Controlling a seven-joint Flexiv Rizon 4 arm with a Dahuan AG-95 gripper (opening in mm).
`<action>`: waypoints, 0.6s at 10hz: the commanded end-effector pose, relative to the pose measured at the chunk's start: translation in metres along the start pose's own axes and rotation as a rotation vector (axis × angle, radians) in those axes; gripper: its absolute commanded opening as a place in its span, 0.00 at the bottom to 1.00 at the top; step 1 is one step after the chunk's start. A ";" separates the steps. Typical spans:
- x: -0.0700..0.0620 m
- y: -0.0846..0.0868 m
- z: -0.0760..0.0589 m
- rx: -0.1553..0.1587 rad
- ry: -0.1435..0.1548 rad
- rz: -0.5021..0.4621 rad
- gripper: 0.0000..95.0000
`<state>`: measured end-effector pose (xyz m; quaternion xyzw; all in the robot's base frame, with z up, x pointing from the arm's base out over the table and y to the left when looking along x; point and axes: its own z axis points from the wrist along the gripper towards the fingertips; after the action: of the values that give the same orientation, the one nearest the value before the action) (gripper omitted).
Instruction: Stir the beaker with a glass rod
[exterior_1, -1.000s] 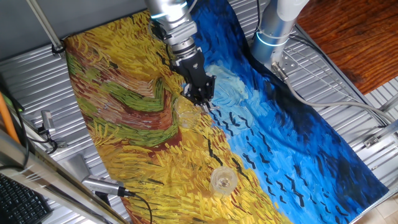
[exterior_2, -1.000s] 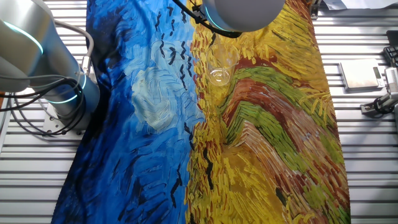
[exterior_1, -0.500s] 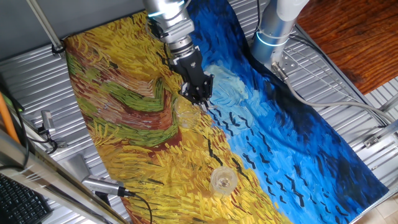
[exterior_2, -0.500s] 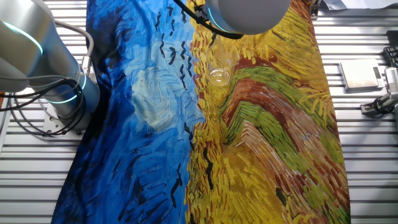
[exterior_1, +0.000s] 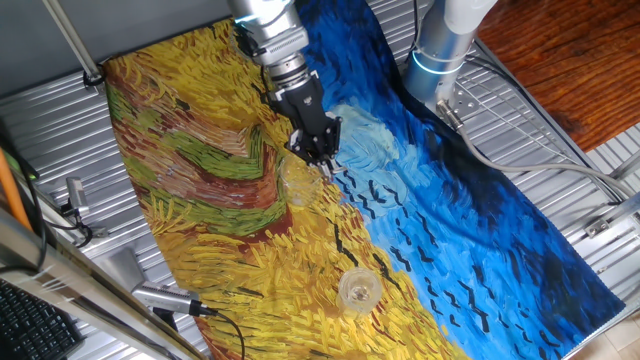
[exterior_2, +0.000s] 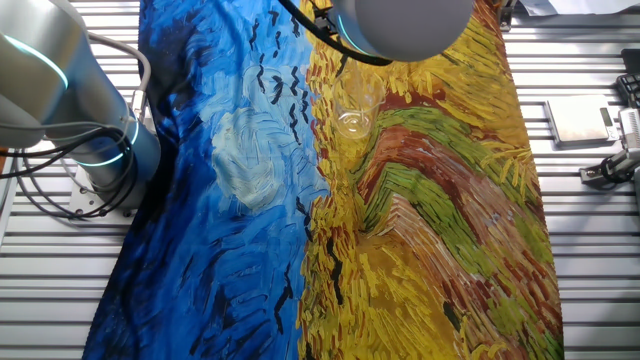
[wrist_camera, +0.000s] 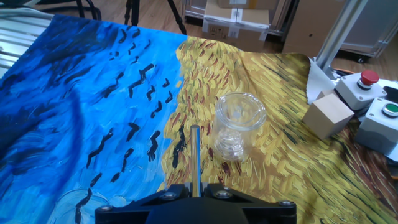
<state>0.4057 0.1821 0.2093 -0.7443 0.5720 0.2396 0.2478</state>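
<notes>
Clear glass rod (wrist_camera: 195, 155) pinched in the end effector (wrist_camera: 194, 186), sticking straight out from the black fingers over the painted cloth (wrist_camera: 112, 93) on the counter. Rod tip sits just left of the beaker (wrist_camera: 238, 126), outside it, not inside. Beaker stands upright on the yellow part of the cloth, looks empty apart from glare at the base. From one fixed view, a second glass vessel (exterior_1: 358, 289) with a whitish rim stands well apart, nearer that camera. Wooden block (wrist_camera: 328, 114) and button boxes (wrist_camera: 373, 106) lie beyond, right.
</notes>
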 end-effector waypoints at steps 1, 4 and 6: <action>0.000 0.000 -0.001 0.001 -0.008 0.005 0.00; 0.000 0.000 -0.002 0.003 -0.020 0.014 0.00; 0.001 0.001 -0.003 0.007 -0.040 0.032 0.00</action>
<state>0.4053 0.1792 0.2112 -0.7301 0.5789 0.2556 0.2577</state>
